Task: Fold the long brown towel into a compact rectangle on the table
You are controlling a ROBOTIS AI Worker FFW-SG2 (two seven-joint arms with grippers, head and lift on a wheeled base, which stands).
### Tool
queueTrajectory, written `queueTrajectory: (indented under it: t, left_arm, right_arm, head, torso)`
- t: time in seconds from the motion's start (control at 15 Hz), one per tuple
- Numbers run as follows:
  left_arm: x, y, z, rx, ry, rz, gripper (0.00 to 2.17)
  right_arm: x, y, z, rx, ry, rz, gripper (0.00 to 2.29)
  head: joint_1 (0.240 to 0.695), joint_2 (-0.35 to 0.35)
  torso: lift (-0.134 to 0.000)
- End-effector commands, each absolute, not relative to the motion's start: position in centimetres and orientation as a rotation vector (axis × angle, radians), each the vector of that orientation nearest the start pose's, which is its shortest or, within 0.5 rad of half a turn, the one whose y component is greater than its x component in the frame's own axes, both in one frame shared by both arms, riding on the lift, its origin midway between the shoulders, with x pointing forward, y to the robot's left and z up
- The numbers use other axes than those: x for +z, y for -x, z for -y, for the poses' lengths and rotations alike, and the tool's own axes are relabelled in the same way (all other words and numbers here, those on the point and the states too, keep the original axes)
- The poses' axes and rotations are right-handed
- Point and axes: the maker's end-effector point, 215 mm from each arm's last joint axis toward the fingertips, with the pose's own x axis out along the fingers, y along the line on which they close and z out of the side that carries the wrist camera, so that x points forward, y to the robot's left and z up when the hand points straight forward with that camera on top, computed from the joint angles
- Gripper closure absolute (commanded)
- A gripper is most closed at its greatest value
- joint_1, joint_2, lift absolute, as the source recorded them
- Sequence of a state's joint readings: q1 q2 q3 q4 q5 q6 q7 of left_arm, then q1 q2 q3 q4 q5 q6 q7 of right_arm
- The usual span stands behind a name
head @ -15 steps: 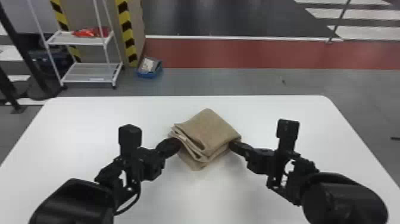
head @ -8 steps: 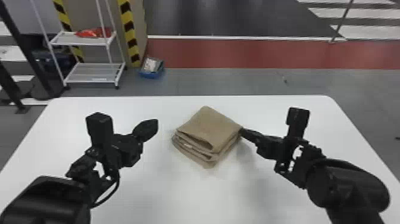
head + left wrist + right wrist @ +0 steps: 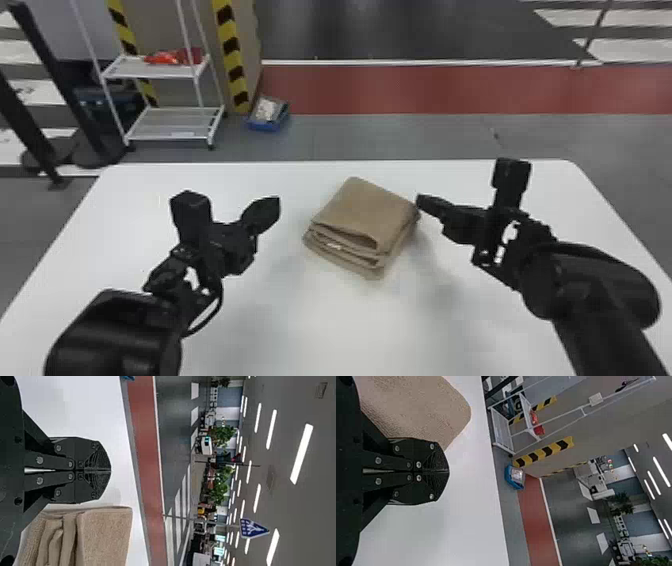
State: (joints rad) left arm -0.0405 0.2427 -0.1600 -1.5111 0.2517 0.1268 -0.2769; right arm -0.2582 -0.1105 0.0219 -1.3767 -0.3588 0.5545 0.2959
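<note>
"Brown towel (image 3: 367, 212): where do you have it?"

"Folded into a thick packet on the white table (image 3: 310, 335). My head view gives me the whole stack, sitting at a slant, with a small pale patch (image 3: 334, 245) among the layers on its near side."

"And your left gripper (image 3: 275, 204)?"

"Pressed together, off to the towel's left with a gap between. My left wrist view brings the stacked folds up close, plus a blue sign (image 3: 253, 528) out in the hall."

"Your right gripper (image 3: 420, 200)?"

"Pressed together too, tips just beside the towel's right corner. I can't tell whether they touch."

"Does its wrist view agree?"

"Yes, both fingers of my right gripper (image 3: 448, 471) lie against each other. Where the left one gives me folds, this one gives me smooth cloth on top and a rounded corner. Beyond the table I get the white rack (image 3: 167, 122) and blue bin (image 3: 265, 126), which my head view shows as well."
</note>
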Motion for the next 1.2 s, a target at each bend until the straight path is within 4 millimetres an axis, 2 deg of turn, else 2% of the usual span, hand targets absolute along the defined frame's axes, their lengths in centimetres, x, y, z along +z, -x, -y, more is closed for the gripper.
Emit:
queueTrajectory:
  t: [0.0, 0.13, 0.2, 0.33, 0.4, 0.6, 0.8, 0.87, 1.13]
  left_arm:
    - [-41.3, -58.4, -15.7, -0.422, 0.007, -0.182, 2.02]
    - [-42.1, -58.4, -16.1, -0.405, 0.007, -0.173, 2.02]
    - [-41.8, -58.5, -16.3, -0.394, 0.002, -0.154, 2.02]
    - [-42.5, -58.3, -15.7, -0.394, -0.011, -0.165, 2.02]
    - [-42.7, -58.2, -15.6, -0.394, -0.009, -0.167, 2.02]
    - [-44.4, -57.3, -14.1, -0.405, -0.036, -0.202, 2.02]
    - [-45.3, -57.1, -13.4, -0.398, -0.013, -0.23, 2.02]
    - [-46.1, -56.9, -13.4, -0.4, -0.013, -0.261, 2.02]
    - [-48.3, -55.5, -12.4, -0.424, -0.005, -0.356, 2.02]
  right_arm:
    - [-41.5, -59.4, 19.7, 0.354, -0.38, -0.432, 1.86]
    - [-40.2, -56.8, 22.6, 0.36, -0.466, -0.406, 1.86]
    - [-39.3, -55.8, 24.3, 0.361, -0.488, -0.386, 1.86]
    - [-37.8, -53.4, 28.4, 0.34, -0.528, -0.34, 1.86]
    - [-37.3, -52.3, 29.7, 0.341, -0.552, -0.33, 1.86]
    - [-37.8, -50.4, 31.1, 0.375, -0.576, -0.376, 1.86]
    - [-37.3, -50.2, 31.9, 0.389, -0.554, -0.372, 1.86]
    - [-37.2, -50.1, 32.0, 0.397, -0.555, -0.368, 1.86]
    - [-38.0, -49.1, 32.8, 0.399, -0.592, -0.361, 1.86]
  head:
    - [0.695, 0.009]
    - [0.695, -0.019]
    - [0.695, -0.031]
    - [0.695, -0.068]
    - [0.695, -0.085]
    - [0.695, -0.14]
    - [0.695, -0.168]
    - [0.695, -0.175]
    - [0.695, -0.194]
  torso:
    - [-0.119]
    - [-0.119]
    - [-0.119]
    - [-0.119]
    - [-0.119]
    - [-0.119]
    - [-0.119]
    - [-0.119]
    - [-0.119]
